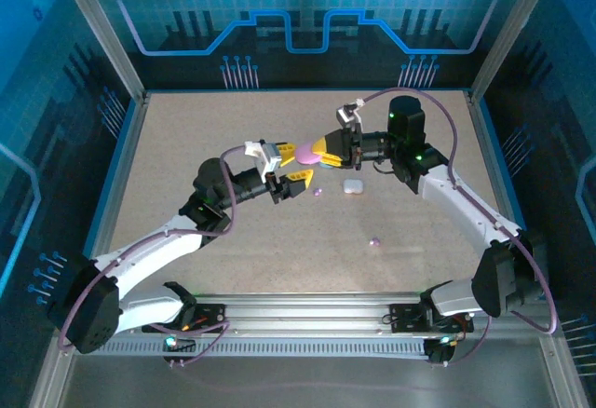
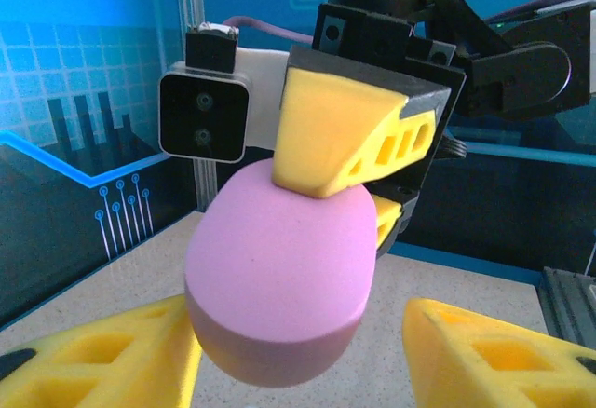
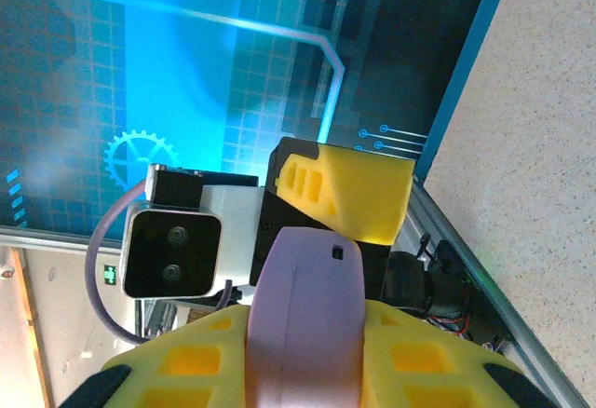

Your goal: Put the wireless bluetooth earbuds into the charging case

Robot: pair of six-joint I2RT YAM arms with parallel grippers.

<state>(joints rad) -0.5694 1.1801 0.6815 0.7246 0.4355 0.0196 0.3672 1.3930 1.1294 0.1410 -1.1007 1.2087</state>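
Top external view: both arms reached over the middle of the speckled beige worktop (image 1: 186, 129), their tips close together.
Right claw (image 1: 317, 155): pinching a rounded purple plastic charging case (image 1: 304, 154), held in the air above the worktop's middle.
Left claw (image 1: 294, 164): spread, its yellow fingers on either side of the purple case's free end.
Left wrist view: the purple case (image 2: 279, 287) sat between the left claw's own fingers (image 2: 102, 361). One finger stood clear of the case with a gap. Whether the other touched it could not be told.
Right wrist view: the right claw (image 3: 303, 333) gripped the purple case (image 3: 303, 315) edge-on between its yellow fingers.
Earbuds: two tiny purple bean-shaped plastic earbuds lay on the worktop. One (image 1: 318, 191) was near the middle, and the other (image 1: 375, 239) was nearer the near edge.
White case: a small white rounded plastic case (image 1: 352, 185) lay just right of the first earbud.
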